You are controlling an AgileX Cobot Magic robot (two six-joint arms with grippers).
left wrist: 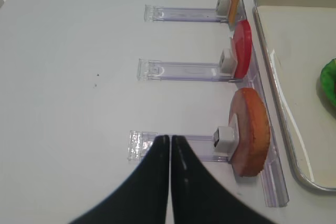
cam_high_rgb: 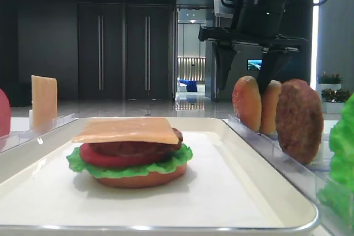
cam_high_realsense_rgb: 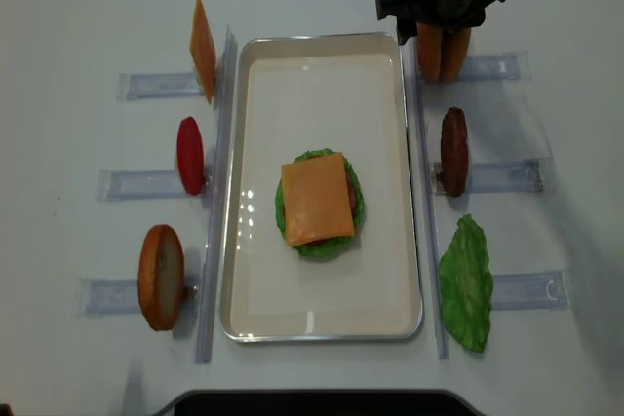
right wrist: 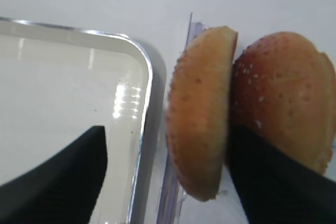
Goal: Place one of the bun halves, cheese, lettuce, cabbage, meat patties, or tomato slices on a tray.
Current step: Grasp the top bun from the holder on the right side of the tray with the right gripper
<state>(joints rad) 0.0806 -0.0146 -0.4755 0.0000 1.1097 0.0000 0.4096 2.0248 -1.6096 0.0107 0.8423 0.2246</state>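
Since the stack on the tray (cam_high_realsense_rgb: 390, 289) already runs bun base, lettuce, tomato, patty and cheese slice (cam_high_rgb: 128, 130), I judge the step in hand to be fetching a seeded bun top to cap it. My right gripper (right wrist: 168, 177) hangs over the clear rack (right wrist: 176, 192) just beside the tray's far right corner, jaws spread and astride the nearer bun half (right wrist: 202, 114): one finger sits in the gap between it and the second bun half (right wrist: 286, 114) (they stand on edge, touching), the other hangs over the tray side. Nothing is clamped yet. To do this well I would drop a little lower so the pads meet the bun near its middle, close gently, then lift straight up before swinging over, lest the neighbour topple. My left gripper (left wrist: 170, 145) is clenched on nothing, parked near the left racks.
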